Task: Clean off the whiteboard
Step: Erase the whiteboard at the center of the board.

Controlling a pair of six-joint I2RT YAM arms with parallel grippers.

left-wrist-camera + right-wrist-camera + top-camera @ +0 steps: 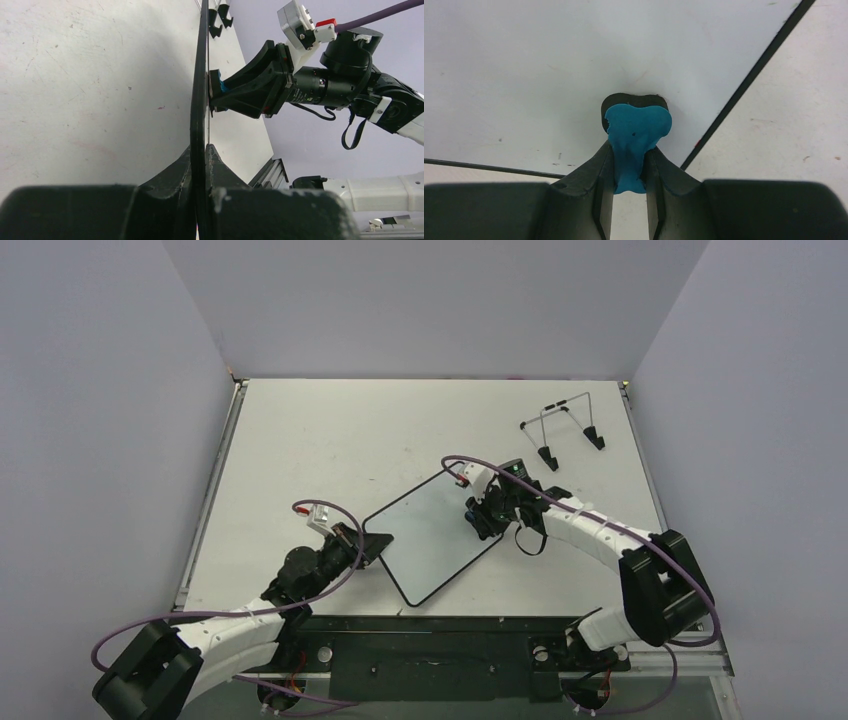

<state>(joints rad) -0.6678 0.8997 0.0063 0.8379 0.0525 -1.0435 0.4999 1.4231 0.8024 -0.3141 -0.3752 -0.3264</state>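
Observation:
The whiteboard (pixel 435 532) lies near the front middle of the table, white with a thin black rim, its surface looking wiped clean. My left gripper (pixel 372 548) is shut on its left rim; in the left wrist view the board (pixel 200 100) shows edge-on between my fingers. My right gripper (pixel 483 516) is shut on the blue bone-shaped eraser (pixel 635 140) and presses its black felt end onto the board (pixel 524 75) near its right corner. The eraser also shows in the left wrist view (pixel 219 86), touching the board face.
The thin wire stand (pixel 562 430) with black feet stands at the back right of the table. Grey walls close in the table on three sides. A metal rail (pixel 212 490) runs along the table's left edge.

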